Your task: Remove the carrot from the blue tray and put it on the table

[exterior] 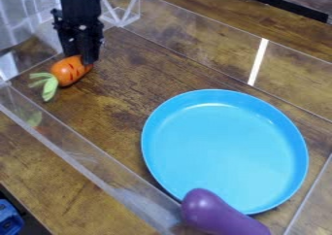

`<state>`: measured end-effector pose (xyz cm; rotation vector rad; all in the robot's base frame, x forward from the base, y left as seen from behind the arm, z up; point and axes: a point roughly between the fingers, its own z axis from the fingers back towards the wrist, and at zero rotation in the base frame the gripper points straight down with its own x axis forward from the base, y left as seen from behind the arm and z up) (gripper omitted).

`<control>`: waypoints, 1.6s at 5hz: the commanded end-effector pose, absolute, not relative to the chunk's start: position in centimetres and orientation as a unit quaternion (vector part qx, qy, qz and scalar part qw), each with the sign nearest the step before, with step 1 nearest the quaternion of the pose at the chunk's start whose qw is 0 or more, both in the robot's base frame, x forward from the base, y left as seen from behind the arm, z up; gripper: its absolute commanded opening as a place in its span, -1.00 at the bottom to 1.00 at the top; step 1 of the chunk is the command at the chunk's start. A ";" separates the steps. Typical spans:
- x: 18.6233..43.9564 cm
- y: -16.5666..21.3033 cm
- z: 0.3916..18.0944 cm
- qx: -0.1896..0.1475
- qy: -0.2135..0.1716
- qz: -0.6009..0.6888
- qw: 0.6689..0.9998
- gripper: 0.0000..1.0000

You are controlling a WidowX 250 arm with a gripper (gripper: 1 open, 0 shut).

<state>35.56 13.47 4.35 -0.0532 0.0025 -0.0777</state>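
A robot test bench in a lab: wooden table [169, 74] fenced by clear plastic walls [78, 142], toys laid out.

A single fixed camera looks down at an angle across the surface [195, 69] (from near its front corner), fairly close, gripper [77, 56] at far left.

We see the black gripper [78, 52] hanging just above the small orange toy carrot [68, 71], close to the clear acrylic wall [58, 132] on its left. To its right the dark brown wooden table [155, 79] lies bare up to the round bright-blue plastic tray [227, 147], where a glossy purple eggplant toy [215, 214] overlaps the near rim.
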 end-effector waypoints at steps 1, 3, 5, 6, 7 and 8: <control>37.0 12.3 7.0 -0.024 -0.019 -0.043 0.999 -1.00; 37.1 11.8 8.6 -0.033 -0.009 -0.082 0.996 1.00; 36.1 11.8 10.9 -0.037 -0.013 -0.042 0.998 1.00; 35.4 12.4 11.0 -0.033 -0.014 -0.020 0.999 1.00; 35.1 14.3 10.4 -0.037 -0.009 -0.016 0.999 1.00; 33.9 16.6 9.5 -0.038 -0.010 0.035 0.999 1.00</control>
